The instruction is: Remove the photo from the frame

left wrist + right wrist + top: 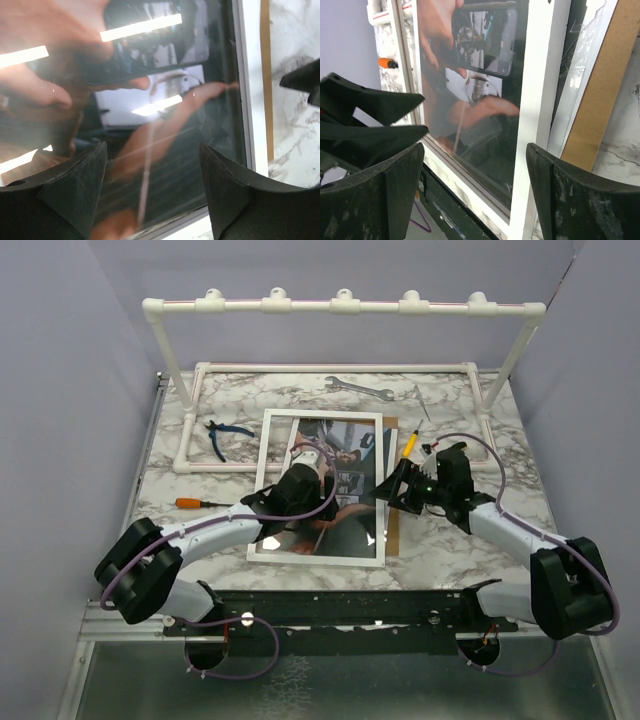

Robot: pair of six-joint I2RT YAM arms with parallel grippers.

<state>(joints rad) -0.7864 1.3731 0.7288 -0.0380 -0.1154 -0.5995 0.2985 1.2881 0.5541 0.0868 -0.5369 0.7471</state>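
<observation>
Pliers [228, 432] lie at 10 o'clock of the frame [262, 485], wrench [358, 387] at 12. The photo [345, 530] sits beneath the frame under the released left tool [152, 150]; the right tool [475, 150], also released, is at 3 o'clock.

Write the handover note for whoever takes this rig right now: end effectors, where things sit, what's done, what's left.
Left end effector: open, empty, over the glass of the large white-bordered picture frame.
Right end effector: open, empty, at the frame's right edge.
The frame lies glass-up on the marble table. The dark reddish glossy photo print shows through the glass, beneath the frame.
A plain brown fibreboard backing sticks out from under the frame's right side.
Done: the backing looks shifted loose, but I cannot confirm it.
Left: get the photo out from under the frame.
</observation>
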